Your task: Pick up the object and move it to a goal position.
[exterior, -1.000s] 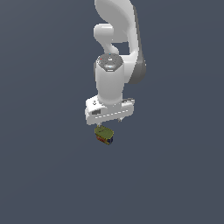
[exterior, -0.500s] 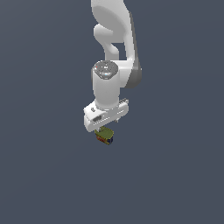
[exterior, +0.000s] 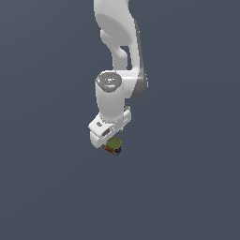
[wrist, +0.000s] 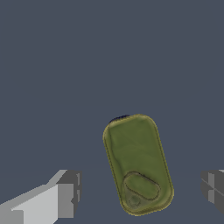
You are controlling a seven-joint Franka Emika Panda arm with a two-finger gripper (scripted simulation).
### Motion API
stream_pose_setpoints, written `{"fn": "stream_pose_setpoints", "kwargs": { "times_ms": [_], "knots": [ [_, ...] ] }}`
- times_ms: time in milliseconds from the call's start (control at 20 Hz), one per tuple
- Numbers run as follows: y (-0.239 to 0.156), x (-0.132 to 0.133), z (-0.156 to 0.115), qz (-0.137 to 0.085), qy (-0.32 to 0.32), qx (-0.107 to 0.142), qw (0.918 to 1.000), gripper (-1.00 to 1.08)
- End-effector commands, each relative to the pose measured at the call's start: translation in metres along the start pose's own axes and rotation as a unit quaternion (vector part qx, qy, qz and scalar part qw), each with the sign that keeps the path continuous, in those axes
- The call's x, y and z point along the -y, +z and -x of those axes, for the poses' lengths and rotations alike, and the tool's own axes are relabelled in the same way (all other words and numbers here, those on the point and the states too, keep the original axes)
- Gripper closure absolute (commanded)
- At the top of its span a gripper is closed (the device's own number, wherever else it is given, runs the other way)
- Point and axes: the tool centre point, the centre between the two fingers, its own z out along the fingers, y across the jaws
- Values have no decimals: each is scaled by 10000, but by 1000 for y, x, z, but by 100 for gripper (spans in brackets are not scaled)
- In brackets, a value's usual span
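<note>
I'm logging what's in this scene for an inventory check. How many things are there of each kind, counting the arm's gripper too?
Tins: 1, the tin with the olive-green top
Grippers: 1, the gripper, fingers apart on either side of the tin
Total: 2

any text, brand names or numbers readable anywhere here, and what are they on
Nothing can be read.
Tin: the side label shows in the exterior view only as blue, yellow and red patches, too small to read.
Tin top: plain olive-green in the wrist view, no lettering.
Arm and gripper: no markings visible.
</note>
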Motion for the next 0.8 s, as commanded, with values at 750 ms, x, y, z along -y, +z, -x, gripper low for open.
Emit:
{"fn": "stream_pose_setpoints", "kwargs": {
  "times_ms": [750],
  "knots": [
    [20, -7, 7, -56, -1339, -15, 9910, -92]
  ]
}}
